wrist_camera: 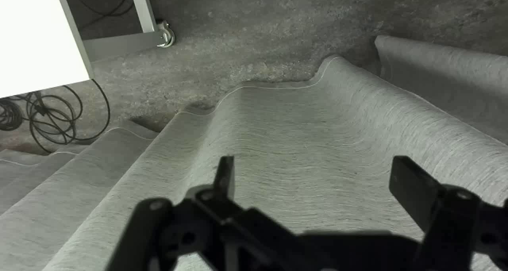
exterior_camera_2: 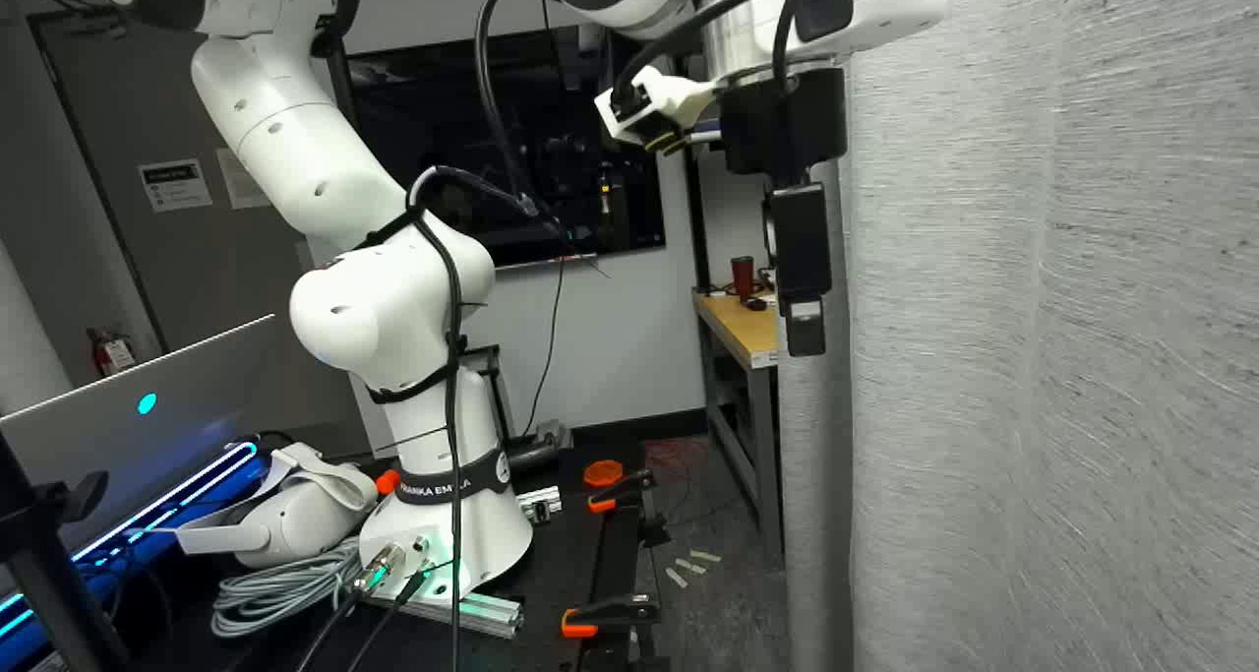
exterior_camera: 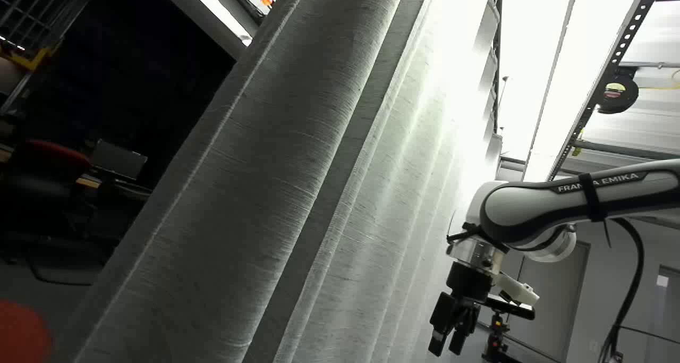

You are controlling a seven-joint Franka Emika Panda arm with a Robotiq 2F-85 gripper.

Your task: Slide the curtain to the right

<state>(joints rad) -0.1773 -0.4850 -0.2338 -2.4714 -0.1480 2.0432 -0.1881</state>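
The curtain (exterior_camera: 287, 155) is tall light grey-white fabric with long vertical folds. It fills the middle of an exterior view and the right side of an exterior view (exterior_camera_2: 1052, 318). In the wrist view the curtain (wrist_camera: 297, 136) hangs behind and below the fingers, its wavy hem near the floor. My gripper (exterior_camera: 447, 344) points downward beside the curtain. It also shows edge-on at the curtain's edge in an exterior view (exterior_camera_2: 807, 328). In the wrist view my gripper (wrist_camera: 315, 179) is open, its black fingers wide apart with no fabric clearly between them. Whether the fingers touch the curtain cannot be told.
In the wrist view a white-topped table (wrist_camera: 35, 37) on a caster stands at upper left, with coiled cables (wrist_camera: 51, 116) on the floor. A wooden-topped bench (exterior_camera_2: 743, 328) stands behind the gripper. A laptop (exterior_camera_2: 157, 406) and headset (exterior_camera_2: 305, 515) lie by the robot base.
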